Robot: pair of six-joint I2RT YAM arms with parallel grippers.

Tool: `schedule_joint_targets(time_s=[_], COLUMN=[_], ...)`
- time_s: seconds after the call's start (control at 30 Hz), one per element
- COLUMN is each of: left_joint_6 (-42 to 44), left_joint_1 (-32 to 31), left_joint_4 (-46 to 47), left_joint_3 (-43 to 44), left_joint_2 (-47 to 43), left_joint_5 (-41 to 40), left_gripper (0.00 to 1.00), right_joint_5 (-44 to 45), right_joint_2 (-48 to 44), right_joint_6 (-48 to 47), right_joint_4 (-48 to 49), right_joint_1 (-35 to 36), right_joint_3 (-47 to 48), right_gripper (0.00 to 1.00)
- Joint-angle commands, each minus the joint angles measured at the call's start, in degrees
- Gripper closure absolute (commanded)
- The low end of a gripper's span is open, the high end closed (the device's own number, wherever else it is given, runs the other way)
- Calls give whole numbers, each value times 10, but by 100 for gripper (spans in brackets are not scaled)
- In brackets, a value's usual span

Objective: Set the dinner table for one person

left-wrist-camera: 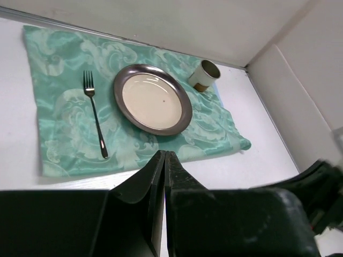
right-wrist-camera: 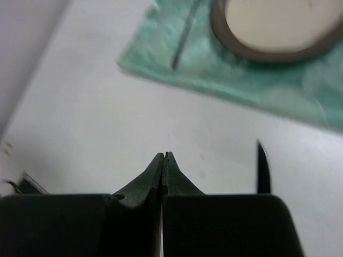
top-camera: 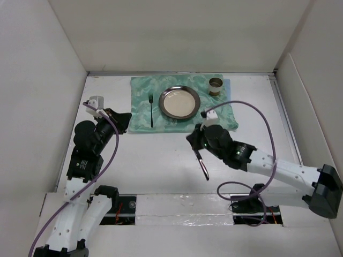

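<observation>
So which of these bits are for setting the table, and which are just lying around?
For the job: plate, fork, cup, green cloth, dark knife-like utensil by the right hand, dinner table.
Just there: purple cables, white side panels.

We look down on the whole tabletop (top-camera: 161, 160) from high above its 6 o'clock edge. Our left wrist view sits higher than the right, facing 2 o'clock across the cloth (left-wrist-camera: 64, 134), plate (left-wrist-camera: 153, 99), fork (left-wrist-camera: 95, 115) and cup (left-wrist-camera: 204, 75). Our right wrist view hangs nearer, facing 11 o'clock, sharing only the cloth's edge, the plate's rim and the fork's handle.
</observation>
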Motion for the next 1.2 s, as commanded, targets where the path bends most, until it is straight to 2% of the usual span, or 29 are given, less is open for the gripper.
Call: schedule_joint_targets(time_s=[0.0, 0.1, 0.13, 0.2, 0.23, 0.3, 0.5, 0.6, 0.67, 0.77, 0.8, 0.83, 1.0, 1.07, 1.1, 1.17], left_joint_6=[9, 10, 10, 13, 13, 16, 17, 18, 17, 20, 20, 19, 19, 18, 19, 19], left_joint_1=[-2, -2, -2, -2, -2, -2, -2, -2, -2, -2, -2, -2, -2, -2, -2, -2], left_joint_4=[45, 46, 45, 45, 45, 46, 45, 44, 46, 40, 42, 43, 42, 43, 41, 40], left_joint_3=[-1, -2, 0, -2, -4, -3, -2, -2, -2, 2, -1, -1, 0, 0, 2, 2], left_joint_2=[-1, 1, 1, 0, -1, 4, 0, -3, -7, -1, -4, -6, -4, -6, -5, -2], left_joint_5=[48, 47, 47, 55, 60, 64, 63, 64, 63, 61, 63, 63, 65, 65, 64, 64], left_gripper=[100, 100, 91, 82, 74, 67, 66, 66, 66, 66, 66, 66, 66, 66, 66, 66], right_joint_5=[30, 12, 13, 17, 21, 26, -16, -18, -12, 3, 4, 7, 24, 42, 52, 70], right_joint_2=[-48, -101, -106, -107, -102, -78, 19, 71, 104, 125, 128, 129, 138, 150, 156, 179], right_joint_6=[48, 91, 102, 111, 116, 115, 80, 70, 67, 85, 100, 110, 181, 189, 200, 206], right_joint_4=[-162, -209, -216, -217, -220, -225, -164, -144, -139, -153, -156, -159, -174, -185, -194, -216], right_joint_1=[16, 30, 30, 30, 30, 18, 5, 5, 5, 22, 30, 37, 91, 103, 110, 110], right_joint_3=[-98, -141, -158, -173, -175, -173, -160, -152, -148, -138, -137, -137, -133, -122, -117, -98], right_gripper=[100, 100, 85, 61, 44, 34, 33, 42, 45, 65, 77, 80, 81, 75, 66, 63])
